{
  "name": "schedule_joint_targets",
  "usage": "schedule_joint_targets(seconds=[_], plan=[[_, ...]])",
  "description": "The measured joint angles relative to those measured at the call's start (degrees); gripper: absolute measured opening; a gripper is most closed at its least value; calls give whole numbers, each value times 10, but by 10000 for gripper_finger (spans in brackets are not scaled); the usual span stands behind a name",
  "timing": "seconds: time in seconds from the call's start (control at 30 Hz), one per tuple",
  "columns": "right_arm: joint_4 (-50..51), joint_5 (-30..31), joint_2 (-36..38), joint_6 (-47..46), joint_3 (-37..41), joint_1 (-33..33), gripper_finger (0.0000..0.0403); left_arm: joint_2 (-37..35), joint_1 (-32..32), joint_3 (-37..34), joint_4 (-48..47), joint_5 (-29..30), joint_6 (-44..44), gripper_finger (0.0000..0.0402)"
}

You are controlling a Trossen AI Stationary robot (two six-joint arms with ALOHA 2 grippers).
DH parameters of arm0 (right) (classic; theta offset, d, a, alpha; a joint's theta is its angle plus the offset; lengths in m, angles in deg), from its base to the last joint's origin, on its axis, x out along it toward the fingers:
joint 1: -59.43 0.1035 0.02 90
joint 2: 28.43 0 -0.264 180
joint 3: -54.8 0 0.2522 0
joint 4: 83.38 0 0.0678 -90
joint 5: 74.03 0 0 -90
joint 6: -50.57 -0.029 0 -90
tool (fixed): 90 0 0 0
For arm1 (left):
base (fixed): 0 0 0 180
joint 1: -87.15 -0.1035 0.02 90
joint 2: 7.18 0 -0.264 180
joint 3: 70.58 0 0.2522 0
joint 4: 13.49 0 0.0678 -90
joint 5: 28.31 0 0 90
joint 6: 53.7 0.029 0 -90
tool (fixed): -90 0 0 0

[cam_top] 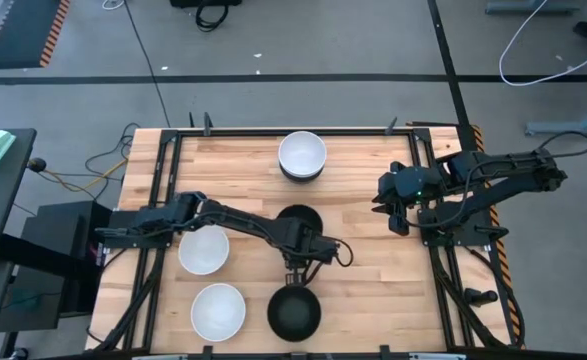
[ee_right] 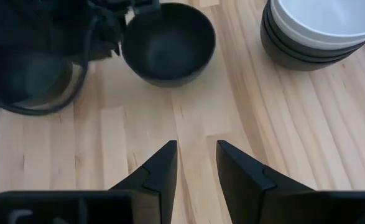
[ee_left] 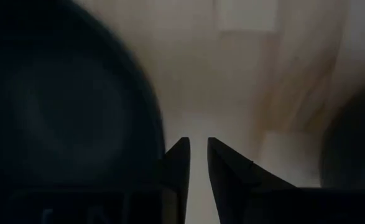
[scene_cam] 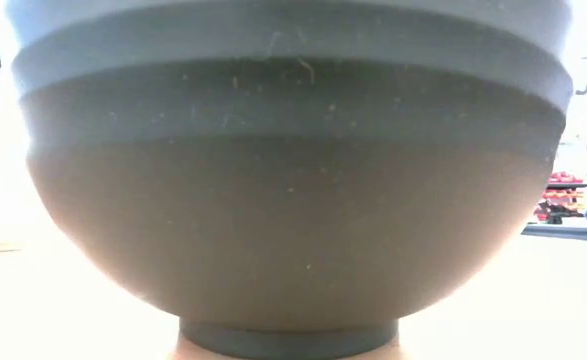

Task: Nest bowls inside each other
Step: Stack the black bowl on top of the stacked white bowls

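Hovering between two black bowls [cam_top: 294, 312], left fingers [ee_left: 177, 163] stand slightly apart; right fingers [ee_right: 165, 163] likewise; no writing legible.

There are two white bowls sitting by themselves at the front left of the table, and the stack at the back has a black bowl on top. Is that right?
Not quite. The two white bowls do sit alone at the front left, but the stack at the back has a white bowl on top, with dark bowls under it. The high view shows it, and the right wrist view too.

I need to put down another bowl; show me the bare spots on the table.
Free: the back left corner beside the white-topped stack, and the wood between that stack and the right gripper. Crowded: the front, where two white bowls, two black bowls and the left gripper cluster.
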Motion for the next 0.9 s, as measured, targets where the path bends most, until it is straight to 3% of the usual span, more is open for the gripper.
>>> schedule_joint_targets(seconds=[0.2, 0.7, 0.9], plan=[[-2, 0, 0, 1, 0, 0, 119, 6, -9, -1, -9, 39, -7, 69], [-2, 6, 0, 6, 0, 0, 119, 6, 9, -1, -49, 44, -28, 76], [-1, 6, 0, 6, 0, 0, 119, 2, -5, 50, -97, 88, -27, 75]])
